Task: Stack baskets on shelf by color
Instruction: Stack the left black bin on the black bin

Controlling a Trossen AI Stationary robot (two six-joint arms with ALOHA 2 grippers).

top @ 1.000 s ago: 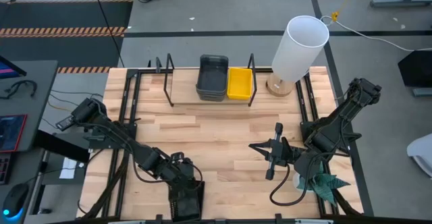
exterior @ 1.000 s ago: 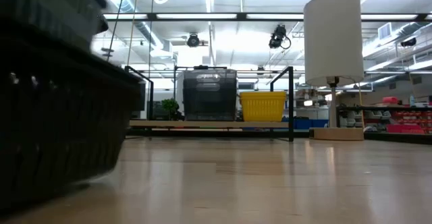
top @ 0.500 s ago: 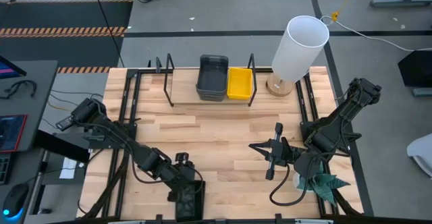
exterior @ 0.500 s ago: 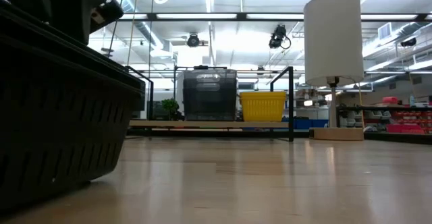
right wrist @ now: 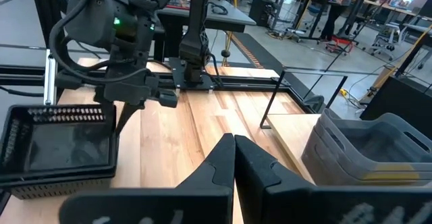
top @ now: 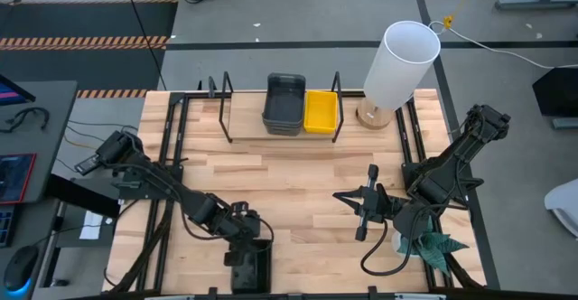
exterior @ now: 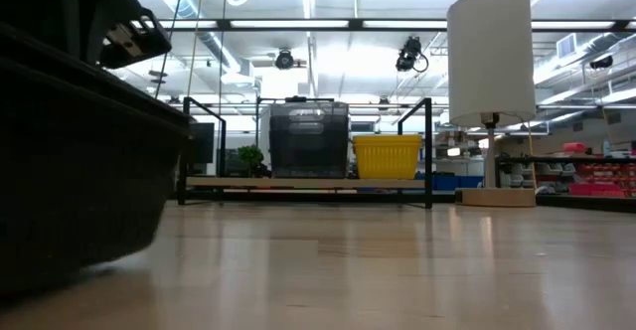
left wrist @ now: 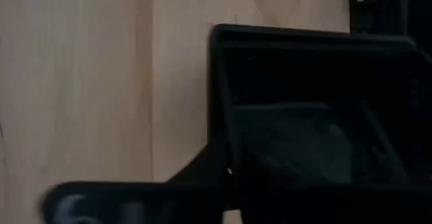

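Note:
Black mesh baskets (top: 250, 268), nested in one pile, stand at the table's near edge; they show large in the low view (exterior: 70, 161) and in the right wrist view (right wrist: 57, 143). My left gripper (top: 240, 239) is at the pile's far end, shut on its rim. On the shelf (top: 244, 119) at the far side stand nested dark grey baskets (top: 283, 106) and, to their right, a yellow basket (top: 321, 110). My right gripper (top: 359, 211) waits shut over the table's right half, touching nothing. My left gripper (left wrist: 226, 166) has the upper rim of a black basket wall (left wrist: 219, 116) at the pile's far end, one finger outside the wall and the other lost against the dark inside. The fingers come from above, slanting from the far left. The pile's bottom stays on the table.
A tall white lamp (top: 397, 65) on a wooden foot stands at the far right, beside the shelf's right upright. A teal-leaved plant stands by the right arm's base. Bare tabletop (top: 289, 192) stretches between the shelf and both grippers.
The left gripper has worked at the far end of the black pile, moving a little toward the near edge and then back. The pile has shifted slightly with it along the near edge and sits squarer to the table than a second ago.

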